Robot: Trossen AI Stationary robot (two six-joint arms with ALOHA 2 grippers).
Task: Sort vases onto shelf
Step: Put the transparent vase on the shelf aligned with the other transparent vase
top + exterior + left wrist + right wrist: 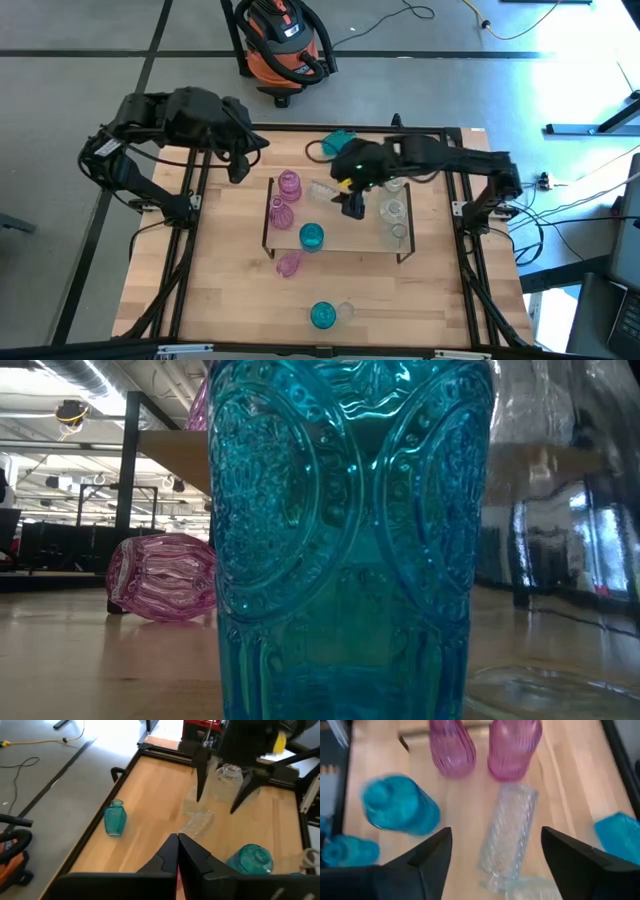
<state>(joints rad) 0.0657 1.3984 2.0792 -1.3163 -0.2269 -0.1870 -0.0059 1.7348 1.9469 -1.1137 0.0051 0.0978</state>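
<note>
The right hand (352,203) hovered open over a clear vase (507,837) lying on the shelf (345,240) beside two pink vases (452,747). The left hand (237,170) waited closed over the surface's (230,280) far-left part.

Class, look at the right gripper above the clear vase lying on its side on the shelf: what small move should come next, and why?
Probably lower straight down and close. The right gripper is open, one finger on either side of the toppled clear vase on the shelf, but not yet touching it. The left gripper waits shut.
</note>
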